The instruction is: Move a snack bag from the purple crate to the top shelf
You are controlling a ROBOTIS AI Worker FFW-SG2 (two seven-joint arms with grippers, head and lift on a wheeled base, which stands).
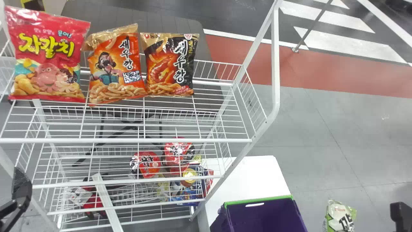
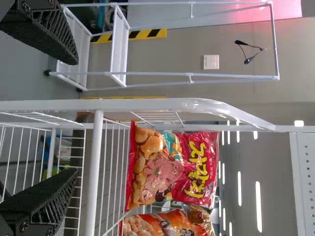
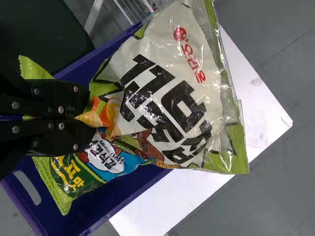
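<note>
1. Snack bag (image 3: 167,93) is gripped above the crate (image 1: 257,200) by the right gripper (image 1: 400,215), fingers closed.
2. Behind it, another packet (image 3: 74,174) is revealed by the right wrist view.
3. Left gripper (image 1: 22,188) is seen wide open, empty.

top shelf (image 1: 128,140): white wire, railed. three snack bags upright in a row toward its rear: pink-red bag (image 1: 46,58), orange bag (image 1: 116,69), black-and-orange bag (image 1: 170,64); neighbouring edges meet or overlap. lower wire shelves (image 1: 135,181): two red-topped packs (image 1: 146,164) near the table side, more mixed packs (image 1: 190,193) there; exact level unclear through the wires. white table (image 1: 251,180), beside the rack: purple crate (image 1: 267,216) over it, contact hidden.
</note>
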